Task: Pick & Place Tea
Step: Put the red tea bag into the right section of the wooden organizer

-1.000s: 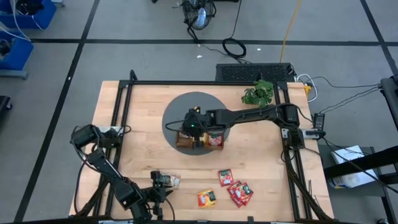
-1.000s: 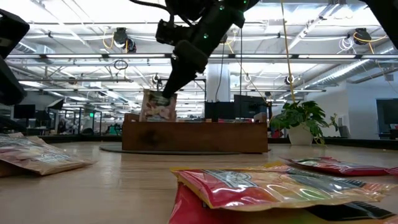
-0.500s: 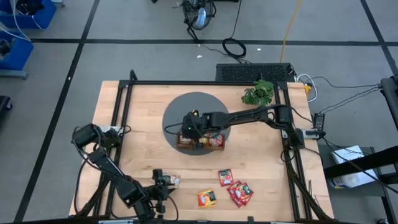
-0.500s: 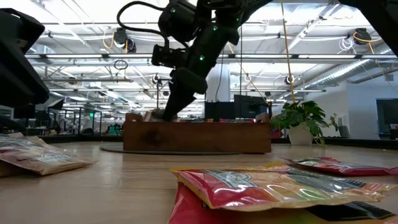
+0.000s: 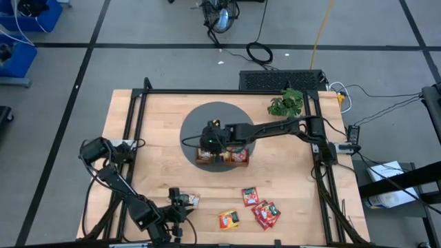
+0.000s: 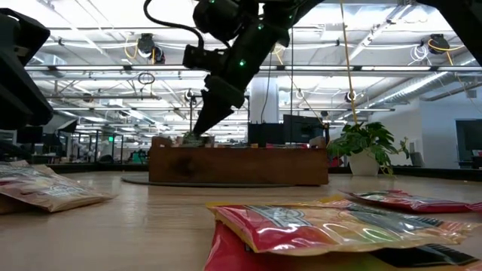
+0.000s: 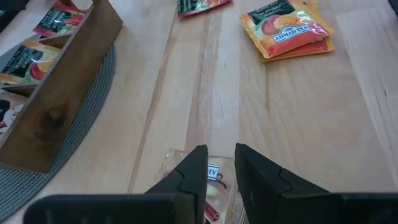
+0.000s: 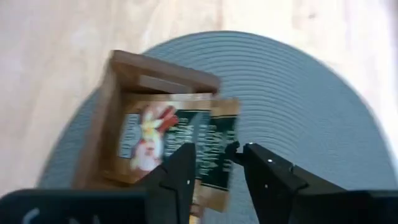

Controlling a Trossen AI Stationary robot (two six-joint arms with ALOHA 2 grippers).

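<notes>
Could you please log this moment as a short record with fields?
right pincer: open, above the wooden tray's left end compartment
dark green sachet: lying in that compartment
left pincer: open, over a sachet near the table's front edge
loose sachets: red group, orange one on the table

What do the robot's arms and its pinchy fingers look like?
Both arms are dark, nearly black, built from chunky jointed segments. The right gripper and the left gripper each have two dark, blocky fingers that taper toward the tips. A looping black cable and small green lights show on the right arm's wrist.
</notes>
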